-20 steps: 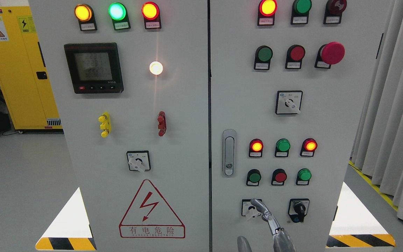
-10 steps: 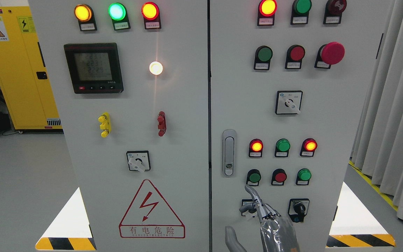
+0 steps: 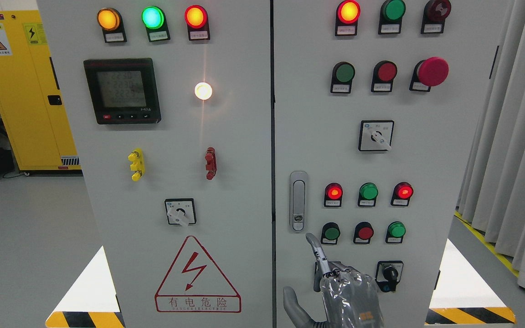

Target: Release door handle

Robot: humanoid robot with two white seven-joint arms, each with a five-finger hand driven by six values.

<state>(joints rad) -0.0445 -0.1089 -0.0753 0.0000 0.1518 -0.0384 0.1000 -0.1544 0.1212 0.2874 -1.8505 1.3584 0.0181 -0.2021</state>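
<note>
1. Across most of the frame stands a pale grey metal cabinet with two flat doors parted by a dark seam; its top and base are cut off.
2. At the far left a glossy yellow locker carries hazard stickers too small to read; pleated grey curtains hang at right.
3. On the left door sit a square black meter with a faint, unreadable display and a red-edged triangle sign with a lightning bolt reading "有电危险".
4. Round domed lamps glow amber, green and red; their small labels cannot be read.
5. On the right door, a red mushroom button juts out above the buttons.
6. The handle, a slim silvery oblong with rounded ends, lies flush near the seam, untouched.
7. The right hand, metallic grey with a crinkled clear wrap over its back, rises from the bottom edge; one finger points up just below the handle, thumb spread wide, nothing grasped. It hides a rotary switch behind it.
</note>
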